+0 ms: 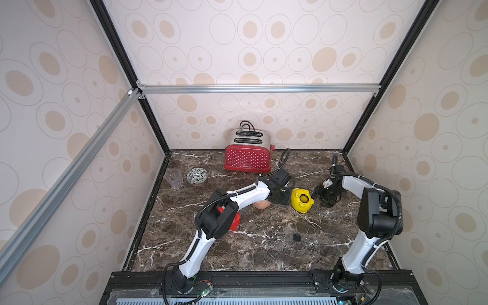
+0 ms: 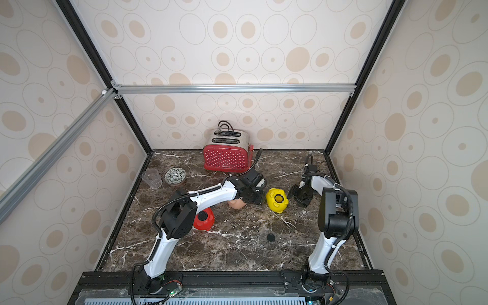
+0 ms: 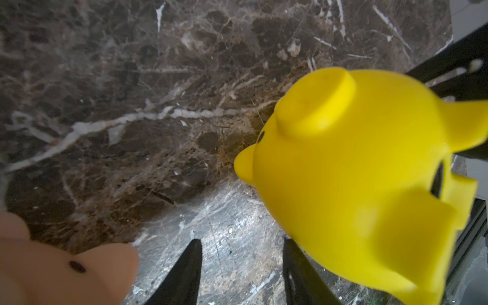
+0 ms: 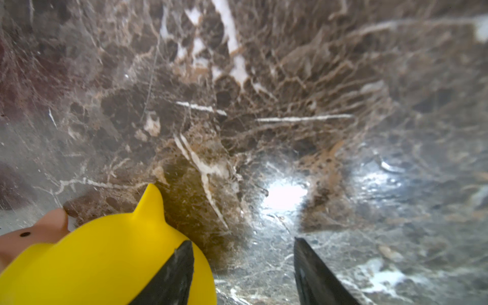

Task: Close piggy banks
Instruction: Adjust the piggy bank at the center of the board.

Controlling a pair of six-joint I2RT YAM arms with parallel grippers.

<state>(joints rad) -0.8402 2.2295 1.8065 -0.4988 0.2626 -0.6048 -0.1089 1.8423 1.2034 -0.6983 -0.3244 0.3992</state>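
- Yellow pig [image 1: 302,200] lies on its back mid-tabletop [image 1: 264,253], round belly hole turned up, between the two grippers.
- Left gripper [image 1: 280,197] sits just beside it, jaws apart and empty. In the left wrist view one finger [image 3: 303,287] is close against the pig's flank; whether it touches, I cannot tell.
- Right gripper [image 1: 327,196] stands near the pig's other side, jaws apart, nothing between them.
- Peach pig [image 1: 262,205] lies just beside the left gripper, mostly hidden under the left arm [image 1: 245,195].
- Red pig [image 2: 203,219] sits nearer the front, half covered by that arm's elbow.
- Small black disc [image 1: 296,237] lies alone on the tabletop, apart from all three pigs.
- Toaster [image 1: 247,155] stands at the back wall behind the left gripper.
- Bowl [image 1: 197,175] and clear cup [image 1: 174,178] sit side by side at the back-left edge.
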